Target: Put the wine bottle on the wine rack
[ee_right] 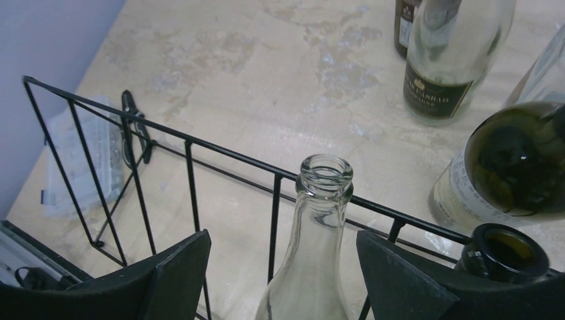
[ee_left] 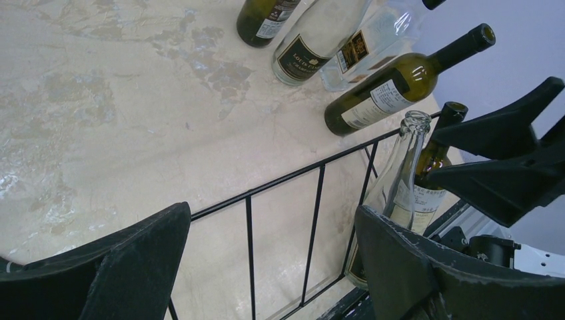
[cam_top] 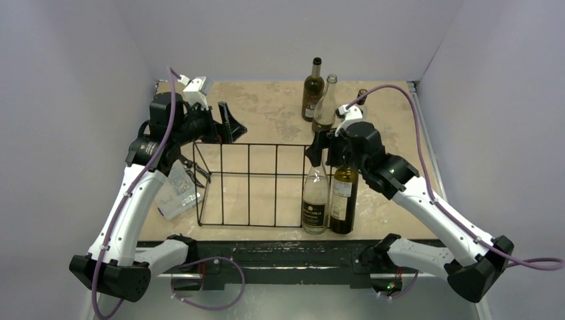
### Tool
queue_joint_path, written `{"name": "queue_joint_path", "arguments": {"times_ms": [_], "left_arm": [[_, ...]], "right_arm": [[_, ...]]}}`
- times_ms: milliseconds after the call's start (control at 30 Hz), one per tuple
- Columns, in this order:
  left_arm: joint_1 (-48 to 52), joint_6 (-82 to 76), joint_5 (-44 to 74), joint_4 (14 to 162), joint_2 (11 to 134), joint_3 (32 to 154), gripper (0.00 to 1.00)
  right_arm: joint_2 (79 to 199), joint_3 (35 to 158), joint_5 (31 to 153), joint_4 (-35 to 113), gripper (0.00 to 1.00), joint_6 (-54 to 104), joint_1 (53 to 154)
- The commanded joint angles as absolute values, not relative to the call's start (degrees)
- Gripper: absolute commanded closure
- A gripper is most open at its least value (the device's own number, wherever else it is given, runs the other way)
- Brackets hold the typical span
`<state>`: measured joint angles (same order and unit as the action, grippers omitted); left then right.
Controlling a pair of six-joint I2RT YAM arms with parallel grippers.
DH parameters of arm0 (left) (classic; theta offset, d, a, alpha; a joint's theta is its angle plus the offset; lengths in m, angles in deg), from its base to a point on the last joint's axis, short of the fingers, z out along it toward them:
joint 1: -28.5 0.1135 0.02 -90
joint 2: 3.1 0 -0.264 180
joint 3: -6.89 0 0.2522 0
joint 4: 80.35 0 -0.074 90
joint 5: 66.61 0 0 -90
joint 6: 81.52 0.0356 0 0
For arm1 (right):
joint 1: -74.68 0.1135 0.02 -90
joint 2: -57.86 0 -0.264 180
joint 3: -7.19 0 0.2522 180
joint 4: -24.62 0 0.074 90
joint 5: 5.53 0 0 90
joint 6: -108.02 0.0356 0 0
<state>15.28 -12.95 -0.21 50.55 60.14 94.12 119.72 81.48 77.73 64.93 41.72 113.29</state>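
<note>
The black wire wine rack (cam_top: pixel 248 183) stands at the table's front middle. A clear wine bottle (cam_top: pixel 315 199) stands upright at its right end, and a dark green bottle (cam_top: pixel 344 197) stands right beside it. I cannot tell whether they are inside the frame. My right gripper (cam_top: pixel 320 155) is open, with a finger on each side of the clear bottle's neck (ee_right: pixel 324 200) and a gap on both sides (ee_right: pixel 281 240). My left gripper (cam_top: pixel 230 127) is open and empty above the rack's back left corner; the rack's top bar (ee_left: pixel 286 179) lies below its fingers (ee_left: pixel 270 220).
Several more bottles stand at the back right, among them a dark one (cam_top: pixel 313 90) and a clear one (cam_top: pixel 324 107). A clear plastic organiser box (cam_top: pixel 176 190) lies left of the rack. Walls close in the left, right and back.
</note>
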Motion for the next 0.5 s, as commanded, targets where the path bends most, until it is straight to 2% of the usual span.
{"name": "queue_joint_path", "arguments": {"times_ms": [0,200,467], "left_arm": [[15.0,-11.9,0.5,52.3,59.8,95.3,0.07],[14.9,-12.3,-0.5,52.6,59.6,95.3,0.07],[14.9,-12.1,-0.1,52.4,59.6,95.3,0.07]], "right_arm": [[117.5,85.9,76.4,65.3,0.15,39.3,113.6],[117.8,90.1,76.4,64.2,0.11,35.6,113.5],[119.5,96.3,65.8,62.2,0.03,35.2,113.4]]}}
